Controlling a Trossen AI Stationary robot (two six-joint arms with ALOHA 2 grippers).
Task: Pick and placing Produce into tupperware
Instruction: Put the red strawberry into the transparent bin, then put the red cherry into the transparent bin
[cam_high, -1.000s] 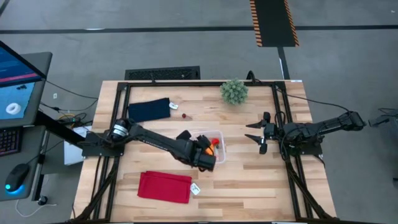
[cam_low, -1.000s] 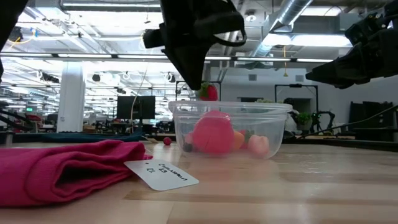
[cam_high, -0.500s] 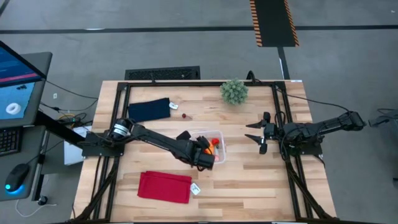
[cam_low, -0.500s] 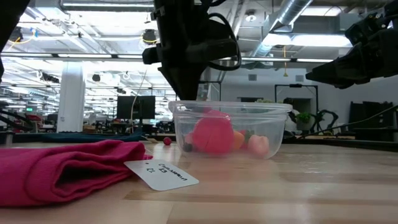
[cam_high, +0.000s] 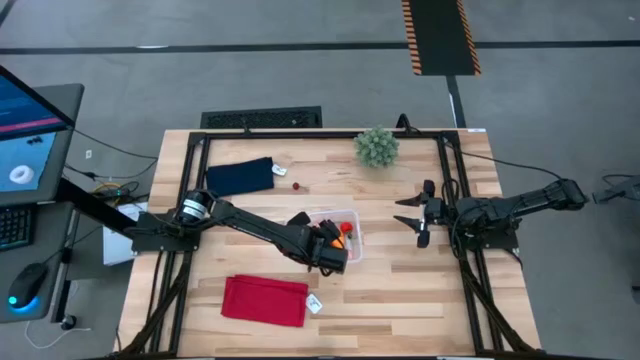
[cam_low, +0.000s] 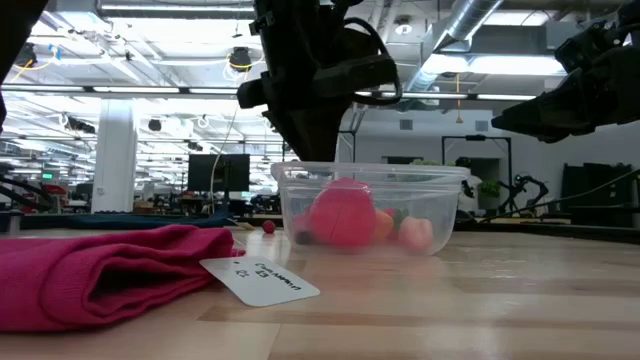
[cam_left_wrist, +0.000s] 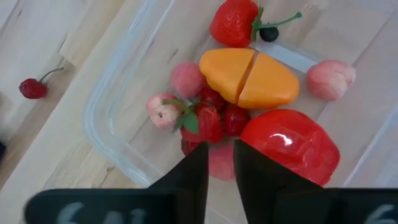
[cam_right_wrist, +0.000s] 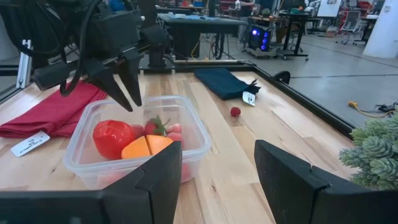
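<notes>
Clear, round-cornered plastic tupperware mid-desk holds glossy toy produce, the left wrist view showing a split orange piece and one stray cherry outside, beneath the left tool, its fingers slightly parted and empty, while the right tool waits spread.

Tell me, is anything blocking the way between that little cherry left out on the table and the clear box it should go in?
Nothing visible does. The cherry lies on bare wood between the navy cloth and the tupperware. The left gripper hangs over the tupperware; the right gripper waits off to the side.
</notes>
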